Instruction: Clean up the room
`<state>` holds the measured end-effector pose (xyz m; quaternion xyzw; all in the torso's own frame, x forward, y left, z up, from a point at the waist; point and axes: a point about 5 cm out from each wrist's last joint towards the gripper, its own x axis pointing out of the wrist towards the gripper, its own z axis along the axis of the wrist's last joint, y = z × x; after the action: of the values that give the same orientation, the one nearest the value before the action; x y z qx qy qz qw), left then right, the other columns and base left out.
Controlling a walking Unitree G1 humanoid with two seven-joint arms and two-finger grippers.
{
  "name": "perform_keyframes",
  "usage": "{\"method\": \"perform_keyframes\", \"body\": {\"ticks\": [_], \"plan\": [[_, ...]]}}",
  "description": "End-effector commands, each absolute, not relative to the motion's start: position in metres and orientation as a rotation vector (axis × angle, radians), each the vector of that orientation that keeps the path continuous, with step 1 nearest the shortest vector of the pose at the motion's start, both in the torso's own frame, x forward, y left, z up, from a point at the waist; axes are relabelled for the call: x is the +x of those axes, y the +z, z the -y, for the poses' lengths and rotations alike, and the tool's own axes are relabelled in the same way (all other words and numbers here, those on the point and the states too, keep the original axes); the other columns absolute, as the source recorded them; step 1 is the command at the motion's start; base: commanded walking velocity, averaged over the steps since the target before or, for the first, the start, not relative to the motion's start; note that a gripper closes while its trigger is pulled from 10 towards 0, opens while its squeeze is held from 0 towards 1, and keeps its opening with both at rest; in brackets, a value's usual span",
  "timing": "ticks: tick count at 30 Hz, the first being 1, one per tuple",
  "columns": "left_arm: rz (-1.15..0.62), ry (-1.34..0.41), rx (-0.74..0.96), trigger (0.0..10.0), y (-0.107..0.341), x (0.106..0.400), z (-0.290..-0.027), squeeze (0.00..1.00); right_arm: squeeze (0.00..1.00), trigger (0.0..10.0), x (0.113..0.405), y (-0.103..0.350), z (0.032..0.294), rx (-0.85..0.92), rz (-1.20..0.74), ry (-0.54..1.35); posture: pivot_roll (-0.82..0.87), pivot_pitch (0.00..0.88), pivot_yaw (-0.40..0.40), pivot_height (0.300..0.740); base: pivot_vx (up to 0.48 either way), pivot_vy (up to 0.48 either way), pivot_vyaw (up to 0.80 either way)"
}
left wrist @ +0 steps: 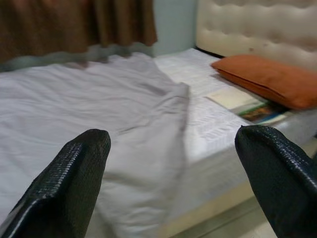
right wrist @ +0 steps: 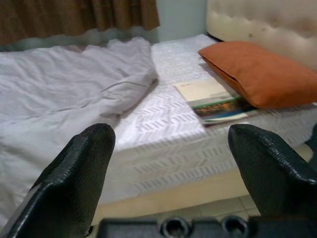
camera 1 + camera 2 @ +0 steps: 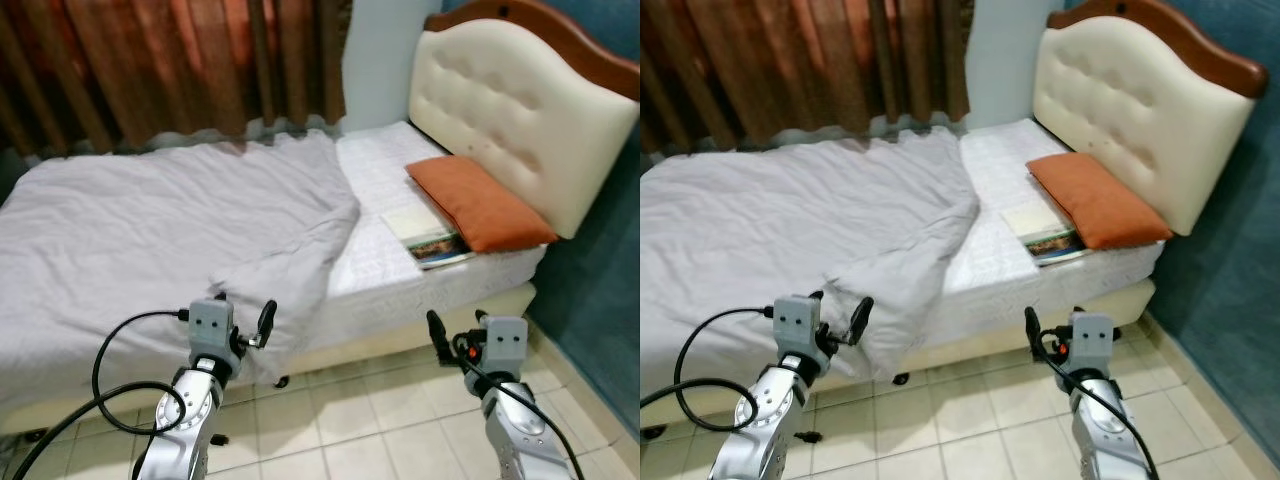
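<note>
1. The blanket (image 3: 170, 230) lies rumpled on the bed (image 3: 380, 170), ahead of the left gripper (image 1: 168, 173), whose fingers are spread and empty.
2. Books (image 2: 215, 101) and a pillow (image 2: 257, 72) lie ahead of the right gripper (image 2: 173, 173), also spread and empty.
3. Step closer before grasping the blanket's folded edge.

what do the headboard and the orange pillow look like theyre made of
Headboard: cream padded upholstery, likely leather or faux leather given the faint sheen and button tufting, with a glossy brown wood-look top rail. Orange pillow: matte woven fabric, soft and slightly creased.
</note>
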<state>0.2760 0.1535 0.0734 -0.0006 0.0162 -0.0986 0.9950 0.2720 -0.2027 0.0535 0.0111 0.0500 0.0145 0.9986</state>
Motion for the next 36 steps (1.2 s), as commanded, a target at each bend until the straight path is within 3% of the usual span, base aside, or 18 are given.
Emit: {"method": "perform_keyframes", "body": {"ticks": [1, 14, 23, 36], "plan": [[-0.030, -0.180, 0.047, 10.0, 0.0743, 0.2781, -0.1600, 0.00, 0.00, 10.0, 0.2758, 0.0564, 0.1941, 0.043, -0.086, 0.056, -0.03, 0.000, 0.008, 0.740, 0.000, 0.000, 0.00], [-0.021, -0.193, 0.051, 10.0, 0.0766, 0.2841, -0.1546, 0.00, 0.00, 10.0, 0.2760, 0.0573, 0.1927, 0.024, -0.089, 0.084, -0.04, 0.000, 0.013, 0.740, 0.315, 0.256, 0.00], [-0.026, -0.203, 0.074, 10.0, 0.0762, 0.2836, -0.1523, 0.00, 0.00, 10.0, 0.2759, 0.0548, 0.1898, 0.022, -0.105, 0.102, -0.04, 0.000, 0.013, 0.740, 0.372, 0.304, -0.80], [-0.029, -0.196, 0.081, 10.0, 0.0767, 0.2862, -0.1524, 0.00, 0.00, 10.0, 0.2742, 0.0525, 0.1877, 0.019, -0.114, 0.119, -0.04, 0.000, 0.015, 0.740, 0.370, 0.305, 0.00]]}}
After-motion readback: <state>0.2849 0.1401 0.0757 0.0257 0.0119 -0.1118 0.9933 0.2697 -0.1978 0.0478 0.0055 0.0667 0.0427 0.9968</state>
